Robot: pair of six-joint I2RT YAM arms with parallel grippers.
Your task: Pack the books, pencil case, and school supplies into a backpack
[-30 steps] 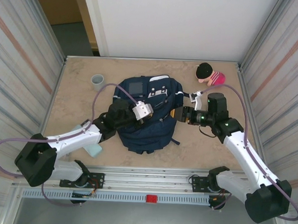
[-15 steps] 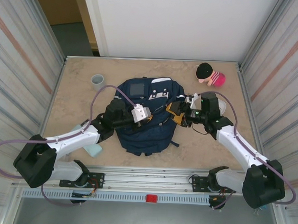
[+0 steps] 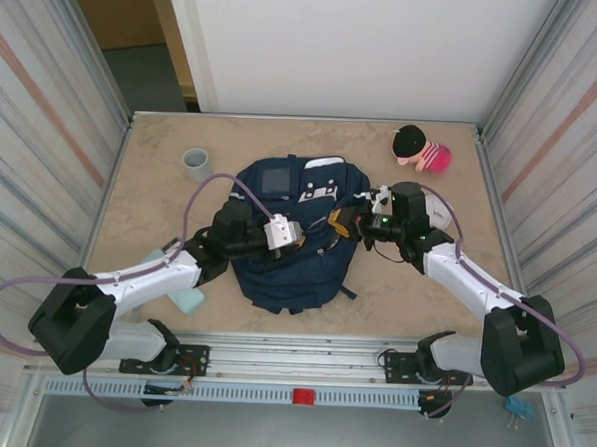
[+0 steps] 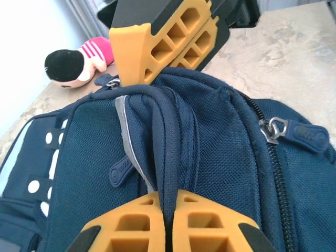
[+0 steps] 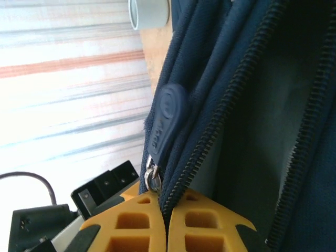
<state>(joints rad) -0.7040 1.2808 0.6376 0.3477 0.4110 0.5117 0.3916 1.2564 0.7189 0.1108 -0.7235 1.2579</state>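
Two claws clenched on the backpack point(image 3: 301, 269).
We see left claw point(image 4: 167, 205) pinching a fabric fold, right claw point(image 5: 164, 205) gripping its zipper edge point(image 5: 218, 113).

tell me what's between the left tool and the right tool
A raised fold of the backpack runs from the left tool to the right tool, both shut on it; seen in the left wrist view.

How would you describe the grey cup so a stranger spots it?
Find the big navy backpack. Beyond its far left corner stands the cup, apart from it. It is small, round and pale grey, unlike the pink plush toy at far right.
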